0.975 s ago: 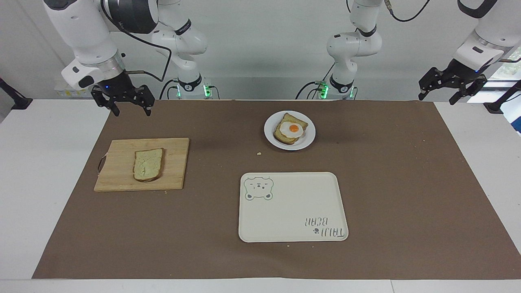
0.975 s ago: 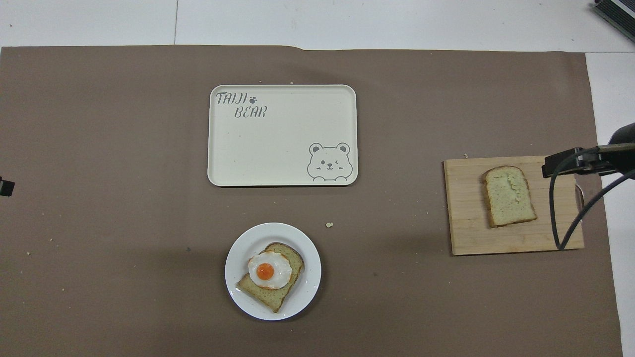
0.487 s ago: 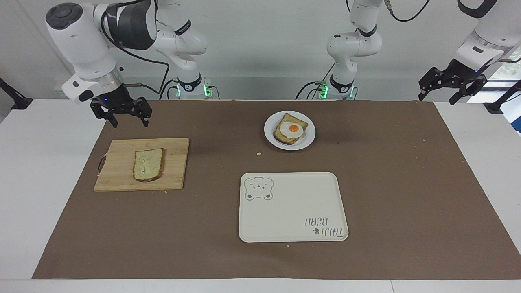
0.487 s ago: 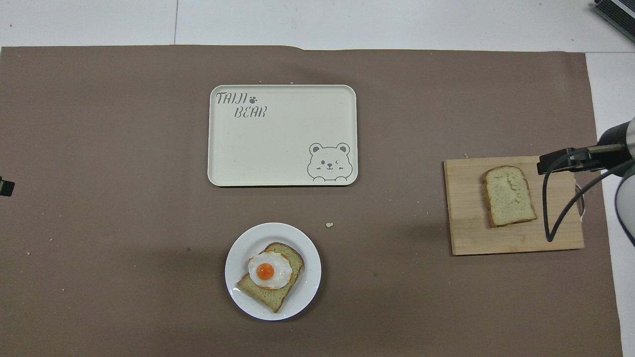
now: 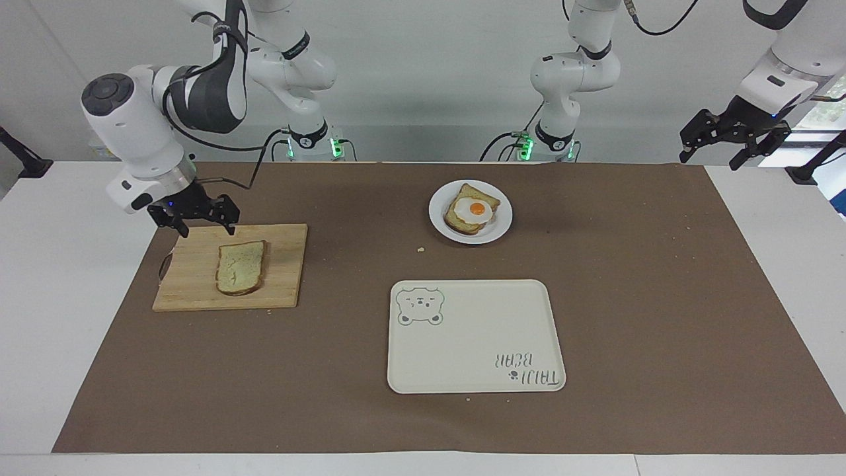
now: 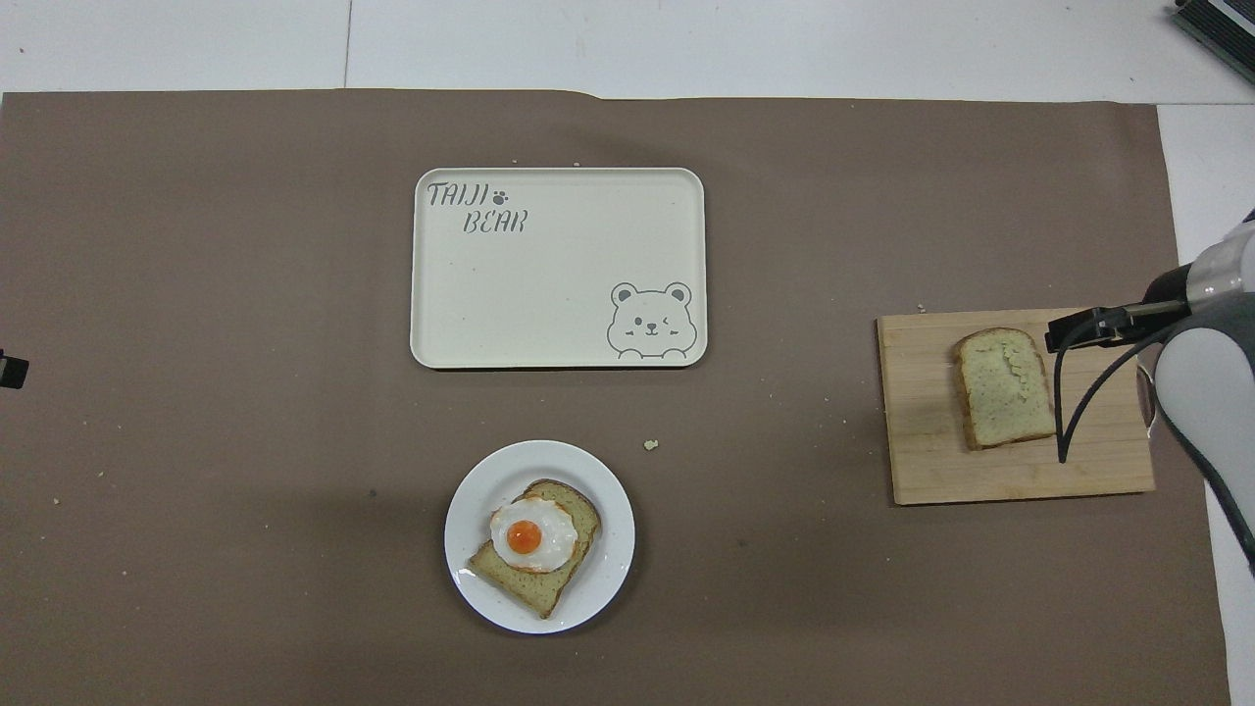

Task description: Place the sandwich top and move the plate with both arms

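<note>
The sandwich top (image 5: 241,268) is a plain pale slice lying flat on a wooden cutting board (image 5: 198,287) toward the right arm's end of the table; it also shows in the overhead view (image 6: 1005,387). The small white plate (image 5: 503,227) holds a bread slice with a fried egg (image 5: 470,210) and lies near the robots, mid-table; its rim shows in the overhead view (image 6: 613,574). My right gripper (image 5: 203,227) is open and empty, well above the board. My left gripper (image 5: 714,157) is open and empty, waiting raised over the left arm's end of the table.
A cream rectangular tray (image 5: 476,344) with a bear print lies farther from the robots than the plate; it shows in the overhead view (image 6: 559,284). A brown mat (image 5: 661,297) covers the table. A crumb (image 5: 420,249) lies beside the plate.
My right gripper has come down over the cutting board, closer to the plain slice. The left arm, bread, plate and tray have not moved.
</note>
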